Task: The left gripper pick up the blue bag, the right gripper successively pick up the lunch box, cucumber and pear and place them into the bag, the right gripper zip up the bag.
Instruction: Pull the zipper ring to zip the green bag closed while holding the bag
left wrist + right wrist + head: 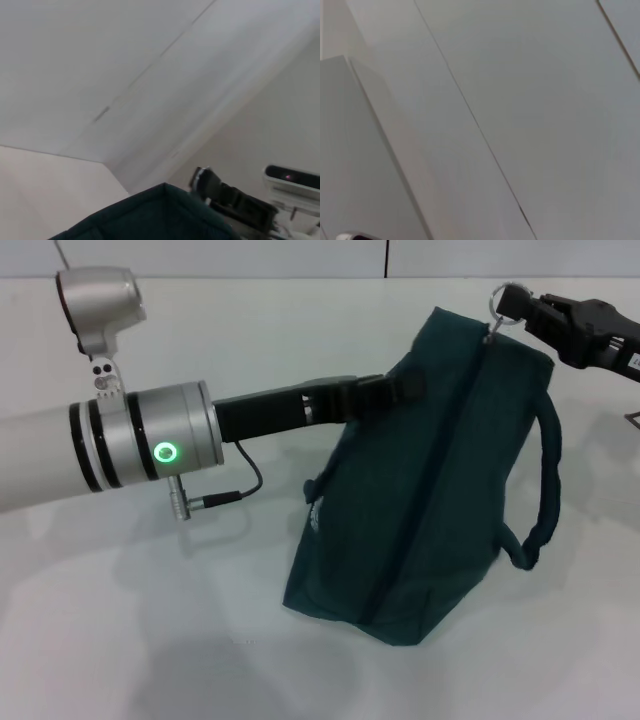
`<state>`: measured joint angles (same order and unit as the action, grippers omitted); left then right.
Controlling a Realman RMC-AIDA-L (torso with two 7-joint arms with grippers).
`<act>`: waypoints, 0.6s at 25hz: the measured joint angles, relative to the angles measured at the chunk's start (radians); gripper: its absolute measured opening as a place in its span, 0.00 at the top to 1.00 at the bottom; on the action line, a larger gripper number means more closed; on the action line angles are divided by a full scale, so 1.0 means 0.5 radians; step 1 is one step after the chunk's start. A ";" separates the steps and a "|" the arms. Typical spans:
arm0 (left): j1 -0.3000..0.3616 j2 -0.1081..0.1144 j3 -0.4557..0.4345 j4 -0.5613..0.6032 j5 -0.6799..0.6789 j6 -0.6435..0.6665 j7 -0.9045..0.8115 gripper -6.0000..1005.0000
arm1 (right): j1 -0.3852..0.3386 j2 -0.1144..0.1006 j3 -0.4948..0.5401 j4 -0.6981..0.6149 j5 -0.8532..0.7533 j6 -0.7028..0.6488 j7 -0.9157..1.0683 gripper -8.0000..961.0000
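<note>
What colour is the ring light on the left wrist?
Green, seen best in the head view.

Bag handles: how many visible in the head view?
1 clearly: a loop handle hangs on the blue bag's side nearer the right gripper. The left gripper grips the opposite side; any handle there is hidden behind it.

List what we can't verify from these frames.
- Contents of the blue bag: head view, zipper closed along the top, fabric hides everything inside.
- Left hand grip: head view, fingertips end against the bag's side, contact unclear.
- Right hand: at the zipper ring, arm cut by the frame edge.
- Right wrist view: only blank wall.
</note>
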<state>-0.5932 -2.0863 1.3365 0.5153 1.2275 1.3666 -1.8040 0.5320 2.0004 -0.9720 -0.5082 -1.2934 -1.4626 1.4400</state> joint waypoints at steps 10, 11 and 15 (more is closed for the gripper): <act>-0.002 -0.002 0.016 0.013 0.000 0.083 0.005 0.91 | -0.028 -0.005 0.025 0.042 0.004 -0.006 0.034 0.99; -0.006 -0.004 0.017 0.014 0.000 0.100 0.007 0.91 | -0.027 -0.005 0.026 0.057 0.004 -0.011 0.054 0.99; -0.017 -0.006 0.028 0.015 0.001 0.126 0.027 0.91 | -0.011 -0.008 0.027 0.125 0.007 -0.058 0.148 0.99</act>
<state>-0.6016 -2.0891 1.3506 0.5229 1.2281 1.4294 -1.7905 0.5266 1.9962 -0.9586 -0.4455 -1.2900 -1.4914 1.5138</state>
